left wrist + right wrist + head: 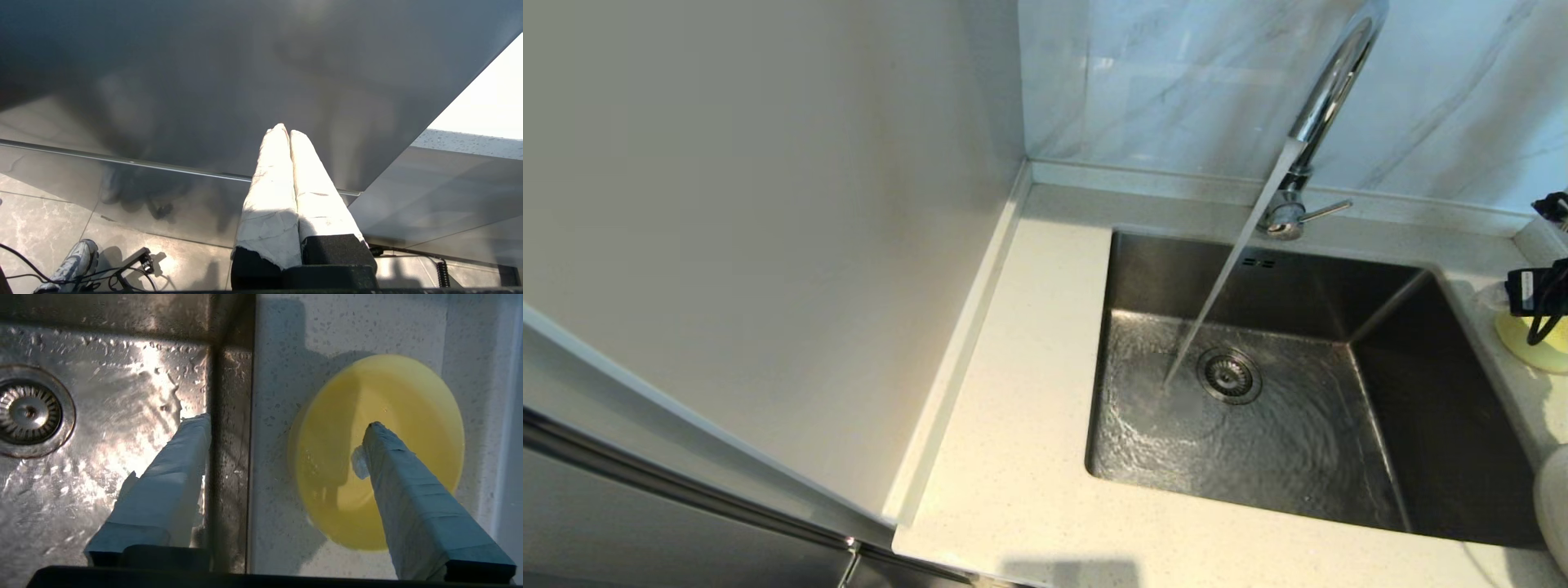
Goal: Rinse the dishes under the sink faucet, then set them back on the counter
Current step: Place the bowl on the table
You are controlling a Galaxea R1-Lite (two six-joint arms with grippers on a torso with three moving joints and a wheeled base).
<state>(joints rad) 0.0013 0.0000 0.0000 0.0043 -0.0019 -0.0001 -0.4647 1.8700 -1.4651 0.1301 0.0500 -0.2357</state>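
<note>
The chrome faucet [1327,90] runs a stream of water [1225,278] into the steel sink [1421,425]. The pale-yellow bowl [1531,347] stands upright on the counter [1029,408] just right of the basin, at the frame's right edge. My right gripper [290,421] hovers open above the bowl [408,400]. One finger [392,457] is over the bowl's inside, the other finger [179,449] over the basin's edge, and nothing is held. The off-white plate [1553,498] shows only as a sliver at the right edge. The chopsticks are out of view. My left gripper [286,130] is shut and parked low beside the cabinet.
A tall pale wall panel [768,245] closes off the counter's left side. A low raised edge [1176,184] runs along the back under the marble tiles. The drain [1229,376] sits mid-basin in rippling water. Cables and a shoe [73,261] lie on the floor below the left arm.
</note>
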